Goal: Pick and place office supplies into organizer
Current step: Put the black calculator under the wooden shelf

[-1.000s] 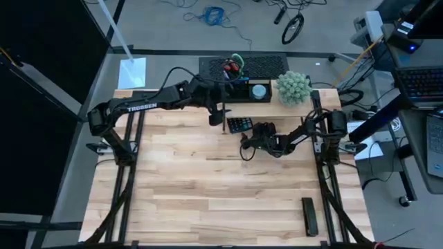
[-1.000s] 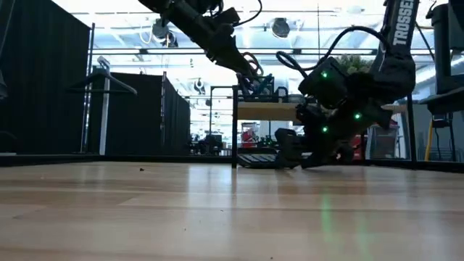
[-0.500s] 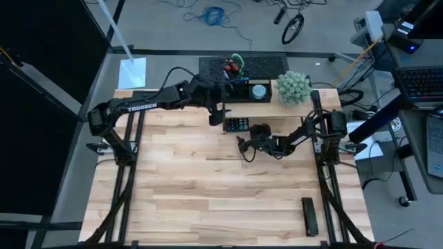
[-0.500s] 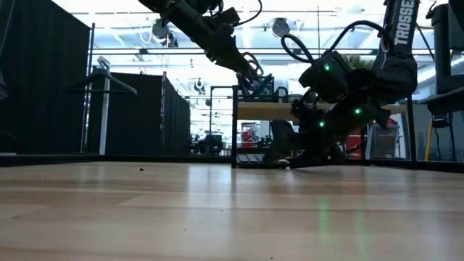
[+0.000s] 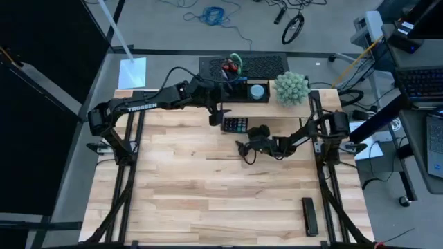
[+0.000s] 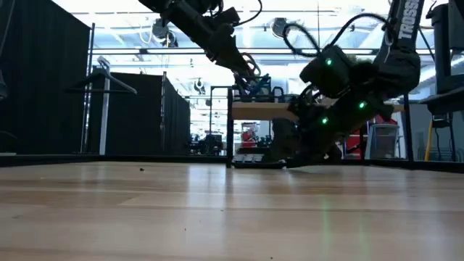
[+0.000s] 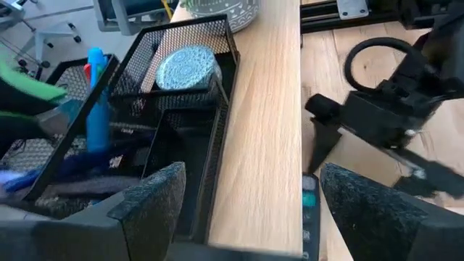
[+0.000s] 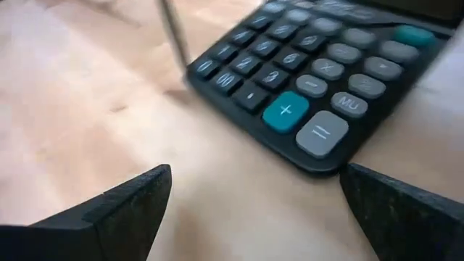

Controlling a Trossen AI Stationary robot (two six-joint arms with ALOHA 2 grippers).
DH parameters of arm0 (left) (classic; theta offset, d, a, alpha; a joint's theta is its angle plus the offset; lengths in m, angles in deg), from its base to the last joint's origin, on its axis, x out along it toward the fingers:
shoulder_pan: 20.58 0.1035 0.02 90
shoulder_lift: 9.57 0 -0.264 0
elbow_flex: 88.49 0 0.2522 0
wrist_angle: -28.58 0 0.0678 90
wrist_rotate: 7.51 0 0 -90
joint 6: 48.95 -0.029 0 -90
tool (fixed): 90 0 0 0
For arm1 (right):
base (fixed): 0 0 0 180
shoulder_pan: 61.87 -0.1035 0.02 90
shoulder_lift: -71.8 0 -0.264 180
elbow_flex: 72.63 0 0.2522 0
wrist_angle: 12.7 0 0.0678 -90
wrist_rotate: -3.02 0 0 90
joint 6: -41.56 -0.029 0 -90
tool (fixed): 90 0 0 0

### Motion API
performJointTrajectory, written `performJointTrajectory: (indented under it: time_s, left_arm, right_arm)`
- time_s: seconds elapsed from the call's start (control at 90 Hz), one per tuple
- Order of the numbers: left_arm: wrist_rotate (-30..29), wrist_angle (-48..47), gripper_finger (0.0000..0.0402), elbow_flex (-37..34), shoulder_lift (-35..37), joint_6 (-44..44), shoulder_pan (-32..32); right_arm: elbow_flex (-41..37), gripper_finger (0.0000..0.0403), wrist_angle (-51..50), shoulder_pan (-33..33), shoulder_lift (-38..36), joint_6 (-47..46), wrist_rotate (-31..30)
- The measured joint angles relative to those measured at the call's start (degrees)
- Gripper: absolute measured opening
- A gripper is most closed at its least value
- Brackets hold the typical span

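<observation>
The black mesh organizer (image 5: 239,91) (image 7: 181,32) stands on a wooden shelf riser (image 7: 264,109) at the table's far edge. A blue-grey disc (image 7: 187,67) lies in one compartment. Blue pens (image 7: 96,101) and the scissors' red and green handles (image 5: 232,63) stick up from another. My left gripper (image 5: 216,116) (image 7: 250,181) hovers open just near of the organizer, holding nothing. My right gripper (image 5: 243,148) (image 8: 254,181) is low over the table, open. It faces the near corner of the black calculator (image 5: 235,124) (image 8: 312,65). My right gripper comes in low and nearly level from the table's right. Its open fingers stand either side of the calculator's near corner (image 8: 319,163). Whether a finger touches the calculator, I cannot tell.
A fuzzy green plant ball (image 5: 291,88) sits on the riser to the right of the organizer. A thin metal riser leg (image 8: 170,29) stands beside the calculator. A slim black object (image 5: 309,216) lies near the table's near right corner. Bare wood spreads across the middle and left.
My right gripper has moved toward the table's left edge and tipped lower beside the calculator. The calculator has slid a little toward the left. My left gripper has stayed open near the organizer.
</observation>
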Motion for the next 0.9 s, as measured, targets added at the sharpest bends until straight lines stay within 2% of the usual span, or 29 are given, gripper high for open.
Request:
performJointTrajectory:
  time_s: [0.211,0.311,0.433,0.567,0.733,0.9]
  left_arm:
    - [-0.01,0.09,0.0309,0.00,0.00,0.03,-0.02]
    - [0.00,0.06,0.0309,0.00,0.00,0.04,-0.01]
    - [0.00,0.06,0.0309,0.00,0.00,0.04,0.00]
    - [0.00,0.04,0.0309,0.00,0.00,0.09,-0.02]
    - [0.00,0.04,0.0309,0.00,0.00,0.09,-0.01]
    - [0.00,0.06,0.0309,0.00,0.00,0.11,-0.02]
  right_arm:
    - [0.04,0.0384,-14.56,-2.76,-8.72,-1.62,-1.32]
    - [0.02,0.0384,-18.16,-2.92,-10.56,-2.97,-2.65]
    - [0.03,0.0384,-15.42,-3.20,-9.33,-4.39,-2.61]
    - [0.02,0.0384,-9.74,-3.33,-4.05,-7.57,-2.73]
    - [0.23,0.0384,-6.66,-3.30,0.88,-11.17,-9.23]
    - [0.08,0.0384,-6.23,-2.38,1.48,-7.79,-11.61]
